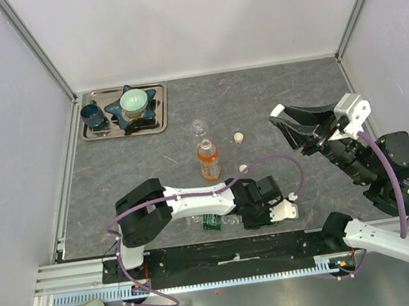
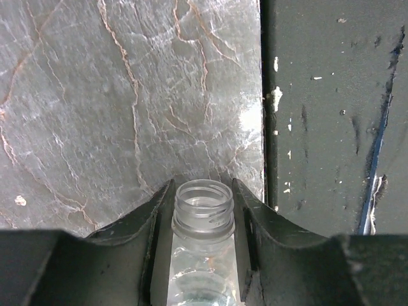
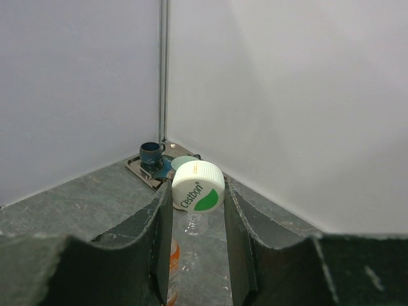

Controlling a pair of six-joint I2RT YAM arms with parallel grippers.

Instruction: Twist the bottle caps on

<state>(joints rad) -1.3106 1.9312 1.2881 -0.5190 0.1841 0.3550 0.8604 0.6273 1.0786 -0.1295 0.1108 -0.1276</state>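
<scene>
So the table is a grey slate-looking slab, matte, with pale and rusty veins running all over it. There's a scuffed black rail along the near edge.

The clear bottle with the green label is thin, crinkly see-through plastic and sits right by that rail. In the left wrist view its neck is uncapped, with moulded thread rings round an open mouth. The left gripper is about half closed and easing open around it. The black fingers stand on both sides of the neck, and the mouth pokes out past the tips.

The right gripper is squeezed down tight on a white cap, held up off the table. The cap is a finely ribbed, stubby round thing with a green leaf logo and "Cestbon" printed on its face. It's pinched by its sides, face turned toward the camera.

Mid-table, the orange bottle stands upright. The small clear bottle is just behind it. One loose cap sits to their right and a second loose cap is nearer the arms.

Back left there's a shiny metal tray holding a glossy dark blue cup and a star-shaped blue dish with a pale green bowl on it.
</scene>
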